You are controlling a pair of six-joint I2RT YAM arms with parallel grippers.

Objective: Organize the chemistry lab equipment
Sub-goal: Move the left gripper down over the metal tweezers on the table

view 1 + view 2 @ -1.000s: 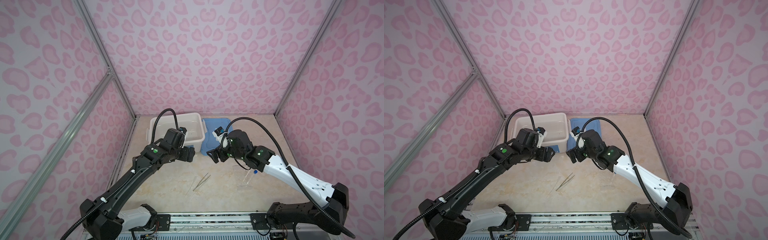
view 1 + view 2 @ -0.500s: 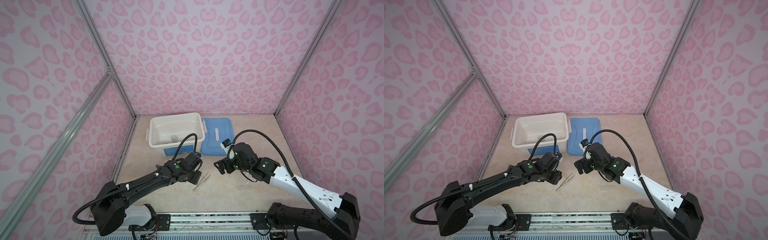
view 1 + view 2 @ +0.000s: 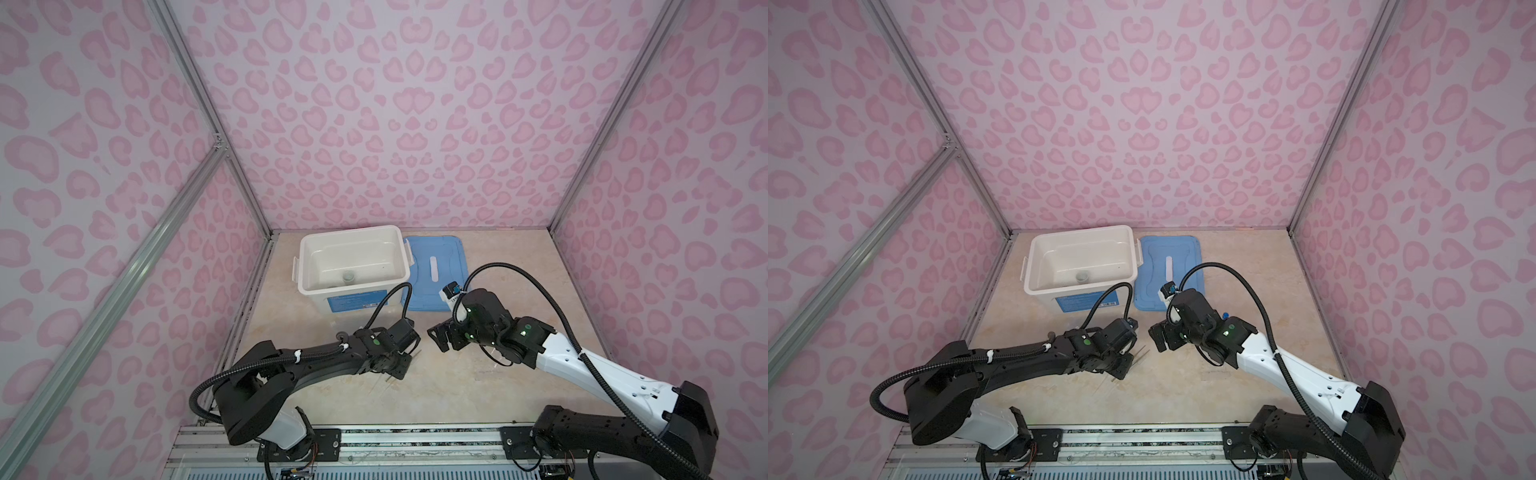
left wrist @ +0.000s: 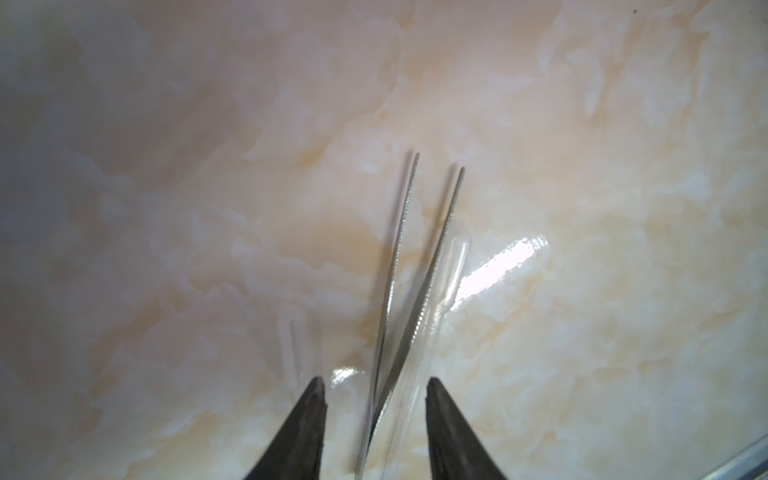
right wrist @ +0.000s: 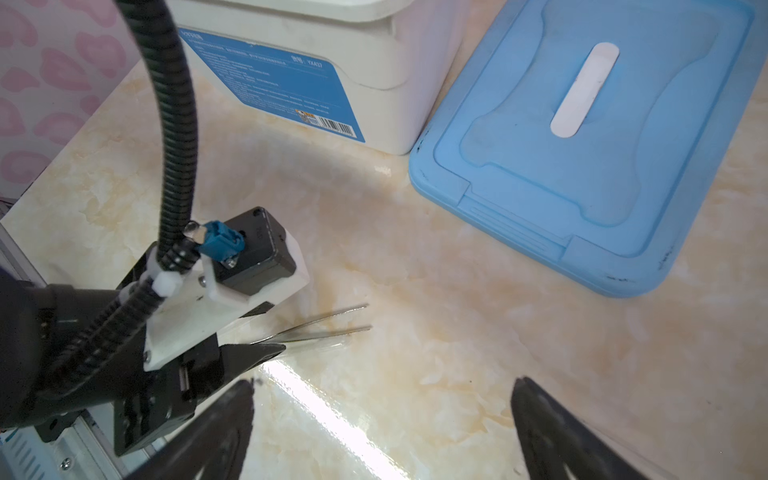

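While stretched low before the white bin (image 3: 353, 253), straddles metal tweezers (image 4: 409, 291) with left gripper (image 4: 374, 384) parted; gaps either side seen only from left wrist.

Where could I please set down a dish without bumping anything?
Bare tabletop lies right of the blue lid and in front of the white bin's left corner. Mid-table is crowded: the left gripper straddles the tweezers, with the right gripper open alongside.
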